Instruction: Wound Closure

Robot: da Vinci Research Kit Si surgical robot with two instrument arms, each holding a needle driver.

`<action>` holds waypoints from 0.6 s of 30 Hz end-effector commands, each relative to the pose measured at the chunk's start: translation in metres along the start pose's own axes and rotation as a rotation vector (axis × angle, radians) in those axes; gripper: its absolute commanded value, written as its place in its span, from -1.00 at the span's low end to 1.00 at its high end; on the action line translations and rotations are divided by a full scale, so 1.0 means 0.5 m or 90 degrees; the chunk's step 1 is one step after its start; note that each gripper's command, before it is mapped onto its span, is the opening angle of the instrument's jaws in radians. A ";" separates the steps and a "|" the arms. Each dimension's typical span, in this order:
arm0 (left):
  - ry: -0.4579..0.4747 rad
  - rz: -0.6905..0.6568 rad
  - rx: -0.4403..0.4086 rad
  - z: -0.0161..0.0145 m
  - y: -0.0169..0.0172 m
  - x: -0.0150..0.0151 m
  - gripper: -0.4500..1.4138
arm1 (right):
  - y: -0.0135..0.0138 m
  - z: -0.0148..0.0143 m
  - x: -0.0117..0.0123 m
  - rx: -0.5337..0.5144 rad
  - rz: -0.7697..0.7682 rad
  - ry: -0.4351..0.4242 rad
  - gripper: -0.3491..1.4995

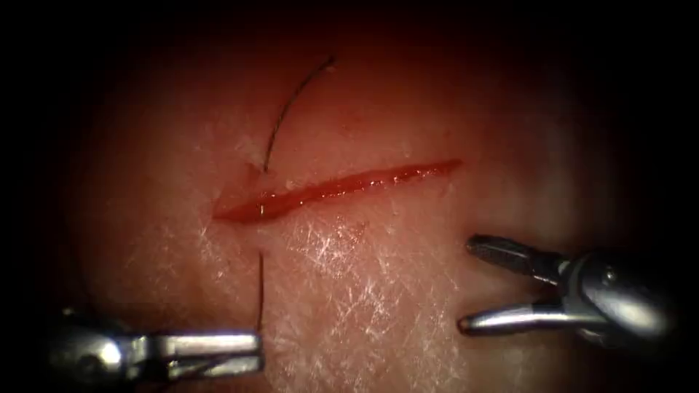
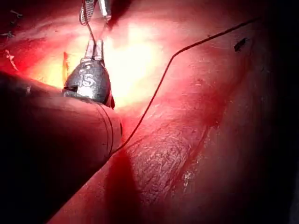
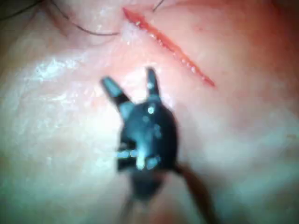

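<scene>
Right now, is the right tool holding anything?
No: in the endoscope view the right tool has its fingers spread open below the cut, with only bare tissue between them.

The left arm's tool (image 1: 251,354) lies nearly level below the near end of the cut (image 1: 335,187), its shaft reaching in from the endoscope view's left. Its two jaws are pressed together on the thread (image 1: 259,291), which rises from their tip towards the cut. In the left wrist view the same tool (image 2: 93,49) shows its rounded wrist and narrow closed jaws. The right arm's tool (image 1: 466,284) sits below the cut's far end, jaws spread wide in a V and holding nothing. The right wrist view shows that tool (image 3: 131,84) with both jaws parted, pointing towards the cut.
</scene>
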 end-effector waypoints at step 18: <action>0.006 -0.028 -0.004 0.0012 -0.0092 -0.0127 -1.00 | -0.0059 0.0282 0.0057 0.033 0.035 -0.043 0.47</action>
